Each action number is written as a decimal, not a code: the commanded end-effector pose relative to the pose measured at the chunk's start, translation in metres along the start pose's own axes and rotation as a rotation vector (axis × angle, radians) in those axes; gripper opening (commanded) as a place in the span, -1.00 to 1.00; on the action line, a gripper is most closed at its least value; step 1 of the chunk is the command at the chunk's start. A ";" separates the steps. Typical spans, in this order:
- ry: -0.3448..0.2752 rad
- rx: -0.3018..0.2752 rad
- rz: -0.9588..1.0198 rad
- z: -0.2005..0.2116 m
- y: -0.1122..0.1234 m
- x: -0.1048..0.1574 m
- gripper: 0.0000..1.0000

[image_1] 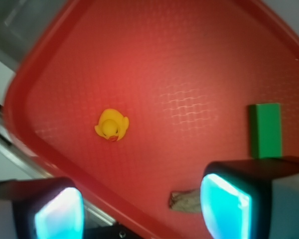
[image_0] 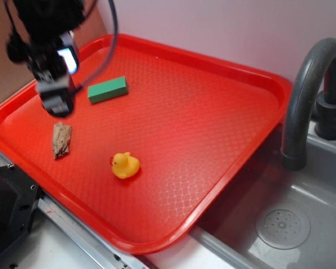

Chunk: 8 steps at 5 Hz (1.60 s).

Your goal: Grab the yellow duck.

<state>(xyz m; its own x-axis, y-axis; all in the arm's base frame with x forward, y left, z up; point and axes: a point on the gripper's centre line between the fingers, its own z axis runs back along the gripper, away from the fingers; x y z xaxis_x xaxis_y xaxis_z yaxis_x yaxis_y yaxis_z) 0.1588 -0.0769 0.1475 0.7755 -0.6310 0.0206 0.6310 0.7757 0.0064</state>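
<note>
While the gripper (image_0: 57, 106) blurs above the red tray (image_0: 213, 73), its fingers (image_1: 224, 209) stand spread, empty. One yellow duck (image_0: 125, 166), one green block (image_0: 107, 89) and one brown lump (image_0: 61, 139), half-hidden in the wrist view, lie apart.

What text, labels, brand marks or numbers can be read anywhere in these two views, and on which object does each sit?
None: no readable text in either view.
The yellow duck, green block, brown lump and red tray bear no visible markings.
The gripper and grey faucet show no legible label; the gripper is blurred.
</note>
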 end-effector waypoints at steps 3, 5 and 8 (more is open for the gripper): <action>0.096 0.116 -0.046 -0.068 -0.008 0.022 1.00; 0.154 0.023 -0.141 -0.112 -0.022 0.032 1.00; 0.133 0.018 -0.153 -0.109 -0.030 0.028 -1.00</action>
<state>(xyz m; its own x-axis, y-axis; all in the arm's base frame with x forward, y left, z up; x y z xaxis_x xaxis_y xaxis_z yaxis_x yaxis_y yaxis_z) 0.1690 -0.1136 0.0366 0.6787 -0.7207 -0.1414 0.7298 0.6834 0.0191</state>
